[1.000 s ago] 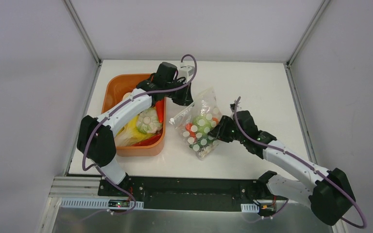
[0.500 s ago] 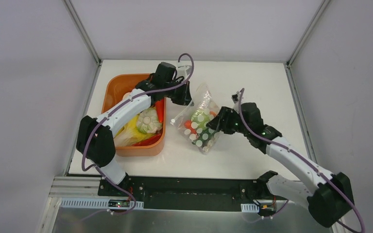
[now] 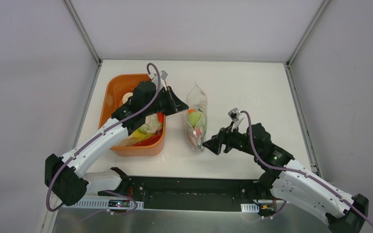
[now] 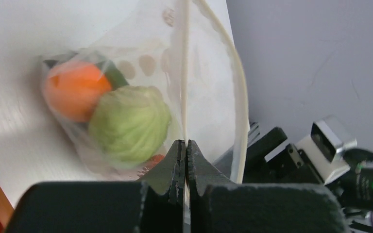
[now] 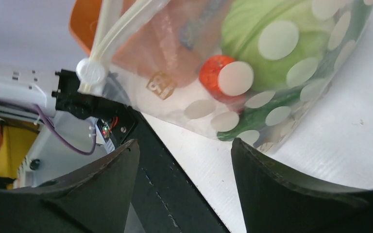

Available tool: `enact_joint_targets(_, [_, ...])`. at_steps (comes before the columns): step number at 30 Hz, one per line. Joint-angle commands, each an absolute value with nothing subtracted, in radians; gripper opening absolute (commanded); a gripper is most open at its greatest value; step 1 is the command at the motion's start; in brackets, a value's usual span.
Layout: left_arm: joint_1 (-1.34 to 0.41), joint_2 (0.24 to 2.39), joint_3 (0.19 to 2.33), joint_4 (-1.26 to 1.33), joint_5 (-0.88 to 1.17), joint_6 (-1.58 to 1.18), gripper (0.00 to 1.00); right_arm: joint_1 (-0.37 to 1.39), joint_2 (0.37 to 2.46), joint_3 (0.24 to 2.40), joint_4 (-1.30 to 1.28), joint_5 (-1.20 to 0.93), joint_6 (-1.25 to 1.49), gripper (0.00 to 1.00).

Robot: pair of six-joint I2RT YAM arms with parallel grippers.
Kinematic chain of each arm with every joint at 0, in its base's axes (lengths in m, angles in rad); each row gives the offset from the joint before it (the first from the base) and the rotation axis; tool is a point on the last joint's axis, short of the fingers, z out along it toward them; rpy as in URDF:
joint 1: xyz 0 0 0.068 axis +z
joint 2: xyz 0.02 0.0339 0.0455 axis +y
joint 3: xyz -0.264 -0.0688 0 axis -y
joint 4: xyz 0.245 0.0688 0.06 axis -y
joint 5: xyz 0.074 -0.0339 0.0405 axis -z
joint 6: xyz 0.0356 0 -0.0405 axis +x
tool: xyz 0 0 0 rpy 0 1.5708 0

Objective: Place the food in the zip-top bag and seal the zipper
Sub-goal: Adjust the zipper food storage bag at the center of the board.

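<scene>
- L claw [image 4: 185, 143]: jaws closed tight on one lip of the zipper [image 4: 184, 73], holding the bag [image 3: 196, 114] up on edge. Bag bottom rests on the table [image 3: 252, 87], just beside the orange tub [image 3: 108, 97].
- R claw [image 5: 184, 145]: jaws wide, holding nothing. It sits high by the bag's near end, close but apart from it.
- In the bag: orange ball [image 4: 75, 90], green leafy piece [image 4: 128, 121], small red piece [image 5: 213, 73], all sunk to the bottom.
- The tub has more food [image 3: 145, 128] in it, so prob. not done loading.
- Mouth looks open: the 2 zipper strips spread apart in the L wrist view.
- Step, as I read it: get a 2nd grip w/ R claw so the bag is steady.
- To do it well:
  - Keep L pinch firm & high, or the bag flops over & the food rolls out.
  - Bring R in slow and take film or the free lip, not the food bulge.
  - When sealing, line up both strips first, then press along from the L pinch end.
- Risk: thin slick plastic, so R may push the bag over instead of catching it.
</scene>
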State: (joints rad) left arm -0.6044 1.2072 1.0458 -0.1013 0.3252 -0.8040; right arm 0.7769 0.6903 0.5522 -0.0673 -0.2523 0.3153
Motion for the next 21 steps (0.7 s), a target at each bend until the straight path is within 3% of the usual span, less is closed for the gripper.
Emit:
enact_joint_targets(1, [-0.633, 1.133, 0.986, -0.025, 0.190, -0.942, 0.00, 0.896, 0.589, 0.469, 0.089, -0.120, 0.191, 0.73])
enact_joint_targets(11, [-0.751, 1.077, 0.929, -0.035, -0.021, -1.060, 0.00, 1.066, 0.561, 0.373, 0.311, 0.159, 0.098, 0.73])
enact_joint_targets(21, [-0.772, 1.056, 0.935, -0.075, -0.083, -1.106, 0.00, 1.117, 0.674, 0.355, 0.494, 0.176, 0.007, 0.55])
